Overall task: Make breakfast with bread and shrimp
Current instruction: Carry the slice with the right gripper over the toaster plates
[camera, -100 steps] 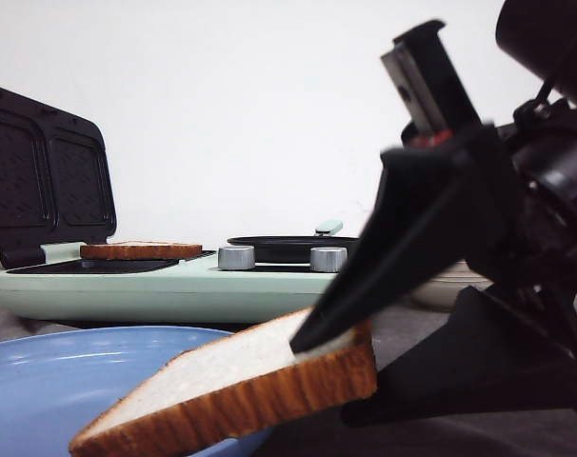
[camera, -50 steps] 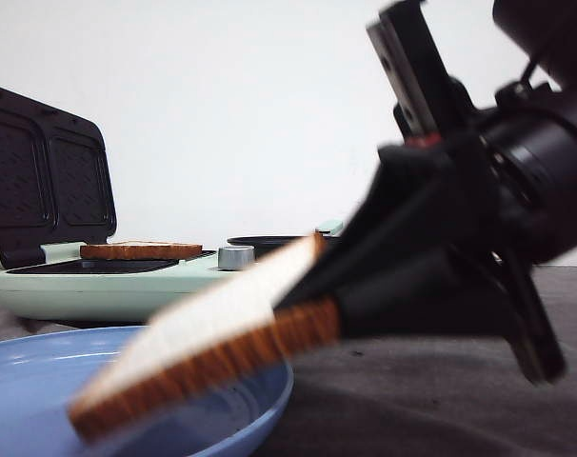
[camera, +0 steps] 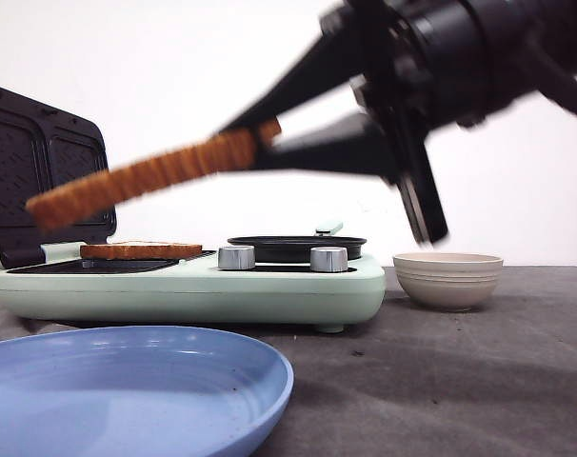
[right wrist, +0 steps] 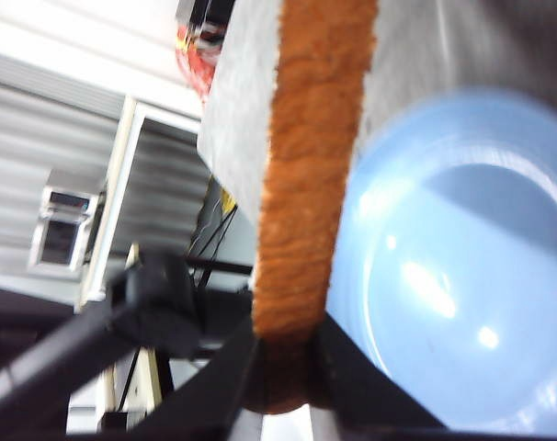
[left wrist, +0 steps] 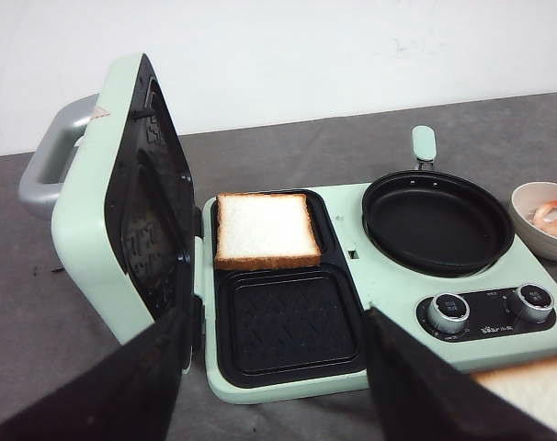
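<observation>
My right gripper is shut on one bread slice and holds it edge-on in the air, tilted, in front of the mint-green sandwich maker. The right wrist view shows its crust pinched in the gripper. A corner also shows in the left wrist view. The second bread slice lies flat in the maker's far compartment. Red-orange shrimp lie in the beige bowl. My left gripper is open and empty, in front of the maker's bare near compartment.
The maker's lid stands open at the left. A round black pan and two knobs sit on its right half. A blue plate lies in front on the grey table, seen below the held slice.
My right gripper has lifted the bread slice off the blue plate and carried it up and to the left, in front of the sandwich maker. The plate is bare now.
</observation>
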### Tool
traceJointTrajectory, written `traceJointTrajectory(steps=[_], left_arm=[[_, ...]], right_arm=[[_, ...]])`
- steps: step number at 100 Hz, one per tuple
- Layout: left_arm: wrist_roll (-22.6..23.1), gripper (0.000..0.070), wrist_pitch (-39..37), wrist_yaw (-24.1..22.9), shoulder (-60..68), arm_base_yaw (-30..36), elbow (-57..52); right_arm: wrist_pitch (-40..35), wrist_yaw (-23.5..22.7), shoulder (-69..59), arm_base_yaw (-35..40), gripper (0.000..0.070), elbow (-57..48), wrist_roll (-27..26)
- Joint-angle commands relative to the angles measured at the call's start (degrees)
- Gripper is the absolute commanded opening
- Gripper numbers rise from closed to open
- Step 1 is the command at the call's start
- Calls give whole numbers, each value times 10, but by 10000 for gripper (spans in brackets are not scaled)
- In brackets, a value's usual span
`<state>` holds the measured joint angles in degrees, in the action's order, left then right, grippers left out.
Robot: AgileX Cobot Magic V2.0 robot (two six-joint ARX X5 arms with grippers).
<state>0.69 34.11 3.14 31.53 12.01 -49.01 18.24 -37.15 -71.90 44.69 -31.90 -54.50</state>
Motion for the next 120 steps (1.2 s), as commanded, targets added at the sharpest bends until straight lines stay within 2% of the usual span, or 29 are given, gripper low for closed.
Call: traceJointTrajectory(steps=[1, 20, 38, 80, 120], left_arm=[[3, 313, -8, -2, 2, 0, -6], [3, 313, -11, -2, 2, 0, -6], [3, 313, -12, -2, 2, 0, -6], [1, 313, -26, -2, 2, 0, -6], [1, 313, -26, -2, 2, 0, -6]], right_arm=[[-28, 5, -8, 0, 0, -41, 33], [-140, 16, -43, -14, 0, -153, 104], [-179, 13, -113, -19, 0, -248, 134], [-195, 7, -313, -24, 0, -439, 140], [-223, 11, -448, -26, 0, -591, 128]])
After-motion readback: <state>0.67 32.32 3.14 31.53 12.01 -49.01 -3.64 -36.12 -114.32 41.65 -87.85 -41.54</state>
